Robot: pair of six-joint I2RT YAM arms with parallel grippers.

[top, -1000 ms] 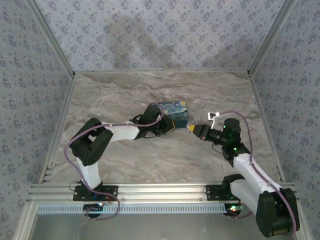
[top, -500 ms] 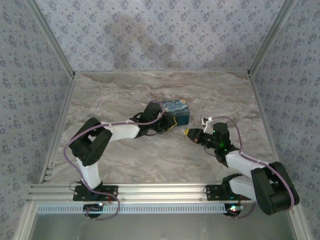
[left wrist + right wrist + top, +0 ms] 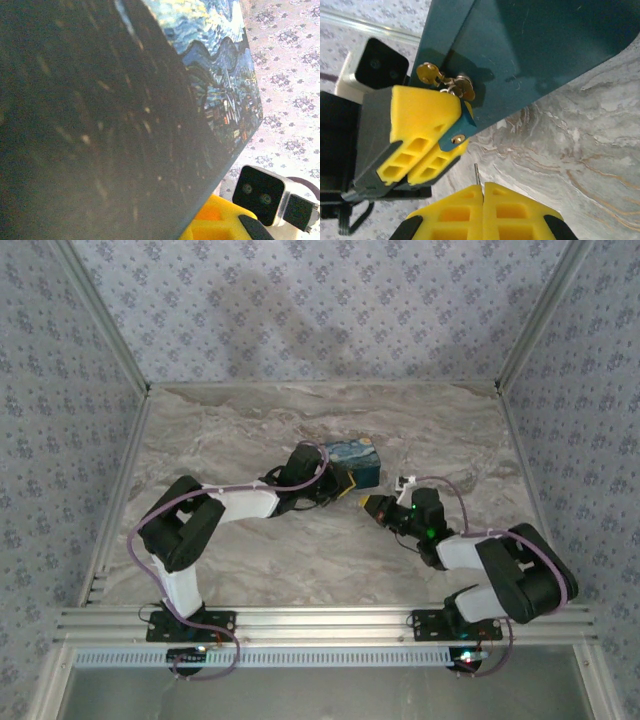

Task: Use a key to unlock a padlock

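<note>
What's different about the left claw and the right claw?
The left claw squeezes the small blue padlock, with the box's brass clasp next to it; the right claw pinches the thin metal key. The left claw sits right beside the painted box; the right claw is a little back from it, pointing at the left claw. Both are yellow-tipped and shut.

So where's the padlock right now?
Right wrist view, centre-left: the padlock is pinched in the left gripper, against the box edge, just under the brass clasp.
</note>
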